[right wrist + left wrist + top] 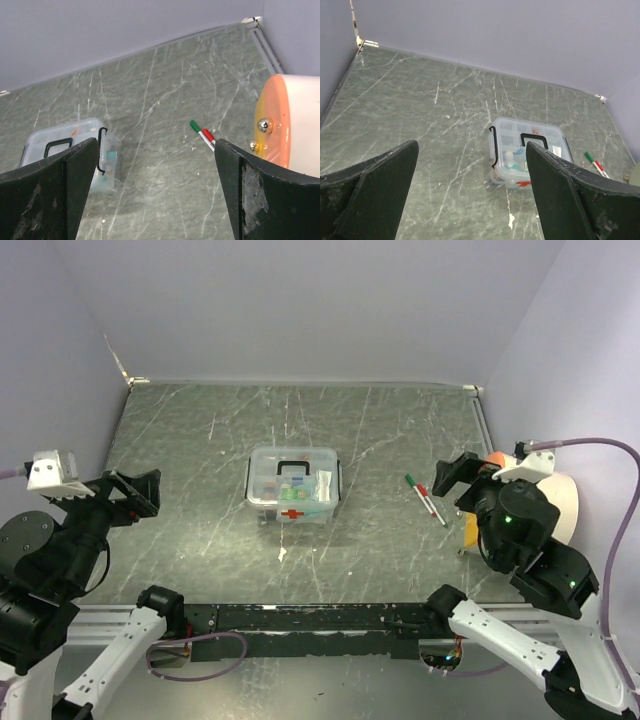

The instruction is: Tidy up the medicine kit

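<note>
The medicine kit [292,485] is a small clear box with a red cross on its front, black side latches and a black-handled lid on top. It stands upright in the middle of the table with small items showing inside. My left gripper [135,495] hovers to the kit's left, open and holding nothing. In the left wrist view the kit [527,155] lies ahead, partly behind the right finger [560,200]. My right gripper [455,478] is raised to the right of the kit, open and holding nothing. The right wrist view shows the kit [75,137] at far left.
Two pens [427,498], one green-capped and one red-capped, lie side by side right of the kit, also seen as pens [202,134]. A white and orange round object [560,502] sits at the right edge beside the right arm. Walls enclose the table on three sides.
</note>
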`<state>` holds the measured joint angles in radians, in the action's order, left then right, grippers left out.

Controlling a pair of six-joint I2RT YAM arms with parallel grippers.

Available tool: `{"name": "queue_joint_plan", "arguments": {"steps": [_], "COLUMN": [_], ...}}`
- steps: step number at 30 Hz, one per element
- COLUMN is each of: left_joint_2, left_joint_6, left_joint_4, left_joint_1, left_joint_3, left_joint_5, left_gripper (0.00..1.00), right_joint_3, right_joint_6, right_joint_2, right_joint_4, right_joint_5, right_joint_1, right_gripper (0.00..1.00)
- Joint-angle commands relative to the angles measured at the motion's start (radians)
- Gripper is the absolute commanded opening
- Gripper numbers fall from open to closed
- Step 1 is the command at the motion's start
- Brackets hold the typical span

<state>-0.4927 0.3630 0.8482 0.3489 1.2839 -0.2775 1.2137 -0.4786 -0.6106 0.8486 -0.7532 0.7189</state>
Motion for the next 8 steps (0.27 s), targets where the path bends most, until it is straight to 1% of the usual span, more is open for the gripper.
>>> {"name": "queue_joint_plan", "arguments": {"steps": [1,6,8], "left_joint_2": [0.015,0.03,0.031], "left_joint_6": [-0.001,0.012,0.013], "left_joint_4": [0.043,0.039,0.039], "left_joint_1": [0.004,0.004,0.004], "left_joint_3": [-0.01,-0.033,-0.037], "left_joint_5": [-0.005,-0.006,-0.005], "left_gripper": [1.0,1.0,1.0], "right_joint_3": [0.042,0.026,0.032], "right_joint_6": [0.041,0.063,0.049], "right_joint_2": [0.024,0.042,0.034], "right_joint_4": [0.04,0.012,0.03], "right_joint_5": [-0.046,-0.035,-0.052], "right_joint_1": [-0.002,-0.001,-0.002], "right_gripper": [1.0,1.0,1.0]}}
